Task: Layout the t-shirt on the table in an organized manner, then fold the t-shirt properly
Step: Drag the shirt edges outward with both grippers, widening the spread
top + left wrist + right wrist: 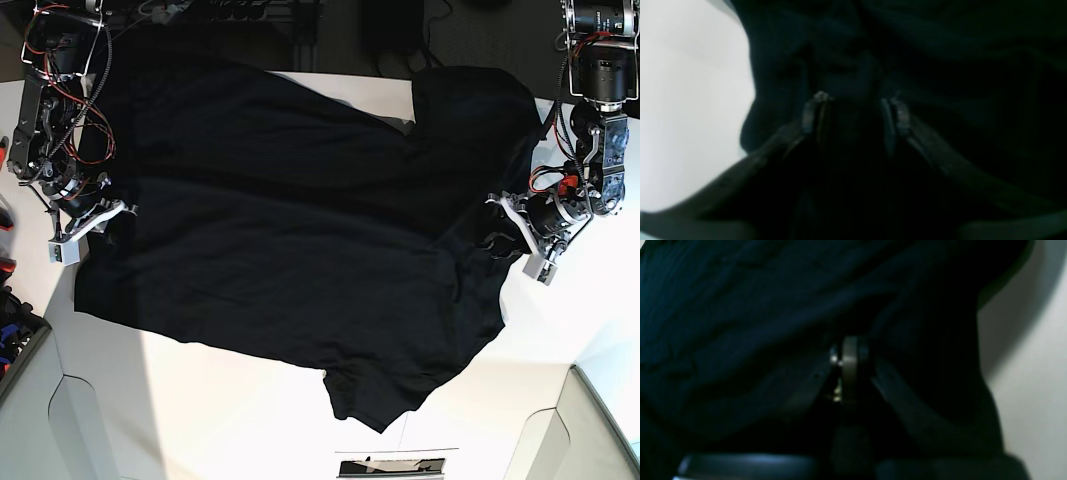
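Across the white table [250, 420], seen from the base view, the t-shirt [290, 230] lies spread with its long axis running left to right, tilted slightly so that its left end sits a little higher in that view than the middle. One sleeve [375, 395] projects toward the near edge of the table at lower centre; the opposite sleeve [465, 95] lies at the far right, bunched and partly folded over the body. Which end carries the collar I cannot tell, since the cloth is uniformly black and no print shows. At the shirt's left edge my right gripper [95, 215] rests against the fabric, its jaws drawn fully together; in the right wrist view my right gripper [850, 355] shows its pads pressed flat to each other with dark cloth draped all around, and whether any fabric is pinched between them I cannot tell. At the shirt's right edge my left gripper [505, 235] meets the rumpled cloth. In the left wrist view my left gripper [853, 100] has its jaws standing apart, with a fold of black fabric lying between and just beyond the fingertips [820, 97].
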Motion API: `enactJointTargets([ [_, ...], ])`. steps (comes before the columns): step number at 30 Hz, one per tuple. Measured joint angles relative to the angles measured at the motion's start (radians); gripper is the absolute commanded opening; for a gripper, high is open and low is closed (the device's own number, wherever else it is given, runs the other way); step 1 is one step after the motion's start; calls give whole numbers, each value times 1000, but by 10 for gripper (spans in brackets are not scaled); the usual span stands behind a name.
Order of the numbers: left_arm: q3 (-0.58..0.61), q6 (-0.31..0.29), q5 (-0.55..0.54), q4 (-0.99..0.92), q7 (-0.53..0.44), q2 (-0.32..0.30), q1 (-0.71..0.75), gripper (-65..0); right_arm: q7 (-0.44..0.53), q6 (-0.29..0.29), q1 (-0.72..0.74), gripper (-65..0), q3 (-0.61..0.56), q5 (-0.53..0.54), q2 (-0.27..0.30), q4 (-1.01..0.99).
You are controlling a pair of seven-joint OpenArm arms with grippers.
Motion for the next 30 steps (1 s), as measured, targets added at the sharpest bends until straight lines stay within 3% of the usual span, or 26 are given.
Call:
enactJointTargets([
  [3, 0, 100, 85, -20, -25, 2, -29, -509, -27, 0, -11, -650, 0, 23, 2, 11],
  [7, 0, 122, 131, -84, -19, 8, -88, -645, -71, -1, -61, -650, 0, 66, 2, 85],
  [11, 0, 179, 161, -139, -17, 41, -150, -650, -160, -1, -124, -650, -1, 93, 1, 204],
  [16, 2, 201, 216, -223, -11, 92, -245, -650, -253, -7, -195, -650, -2, 172, 1, 316],
  [22, 208, 209, 272, -323, -64, 133, -356, -650, -246, -7, -246, -650, -40, 187, -1, 348],
  [25, 315, 290, 280, -331, -66, 153, -393, -650, -243, -7, -246, -650, -47, 176, -5, 381],
  [27, 337, 316, 279, -315, -43, 163, -404, -650, -223, -8, -245, -650, -47, 156, -4, 429],
  [30, 338, 304, 279, -230, 47, 143, -398, -650, -212, -8, -208, -650, -43, 148, -3, 463],
])
